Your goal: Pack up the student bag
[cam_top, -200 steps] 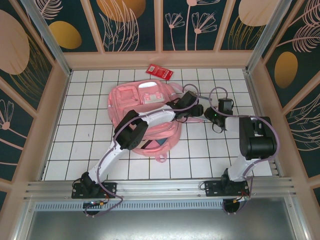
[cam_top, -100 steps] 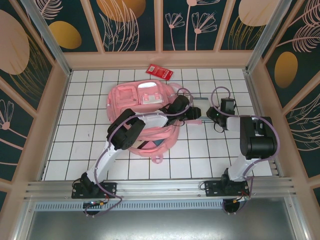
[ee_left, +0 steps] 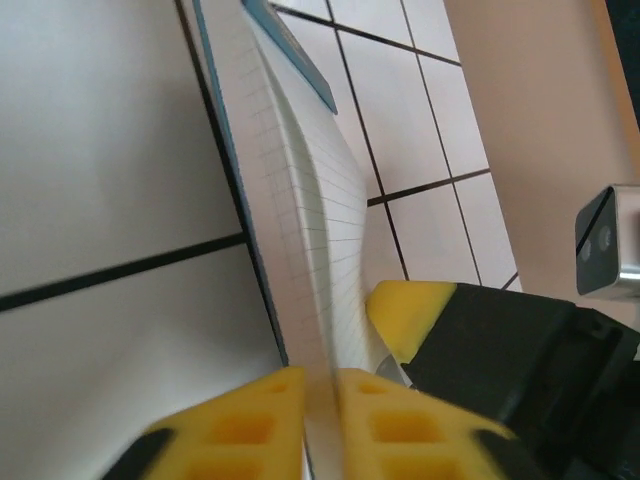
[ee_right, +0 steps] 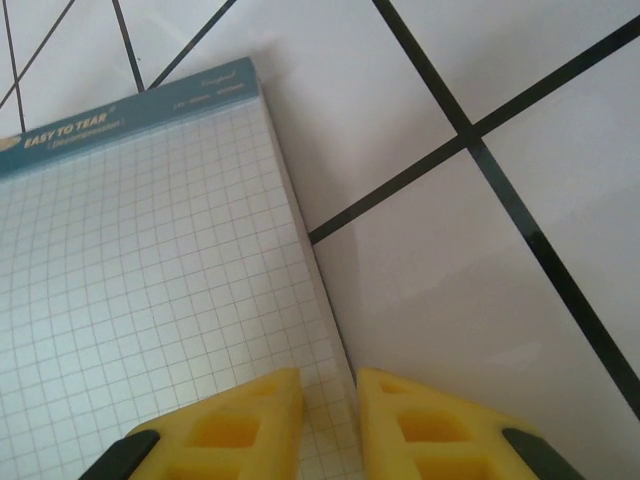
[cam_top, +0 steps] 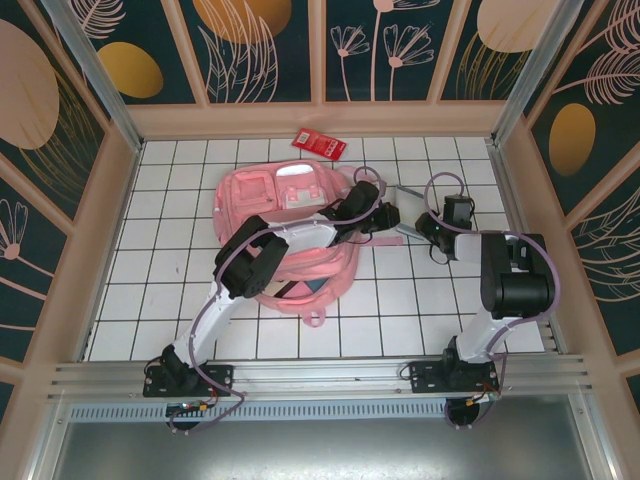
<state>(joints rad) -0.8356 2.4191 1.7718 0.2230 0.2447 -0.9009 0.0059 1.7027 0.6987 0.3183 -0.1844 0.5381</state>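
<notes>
1. Bag (cam_top: 262, 200), pink, lies flat on the white, black-gridded tile counter (cam_top: 180, 270), left of centre, partly under the left arm.
2. Left hand (ee_left: 320, 400) is clamped on a squared-paper pad (ee_left: 310, 230) just right of the bag.
3. Right hand (ee_right: 330, 400) pinches the same pad's edge.
4. Red packet (cam_top: 318, 144) lies near the back wall; dark floral panels (cam_top: 265, 50) enclose the counter.

- "EASY TO TEAR", white capitals on blue header strip (ee_right: 120, 125) of squared pad (ee_right: 150, 300).
- Finer print under it and at strip's right end: too small to read.
- Red packet (cam_top: 318, 144), far edge of table (cam_top: 180, 300): print illegible.
</notes>
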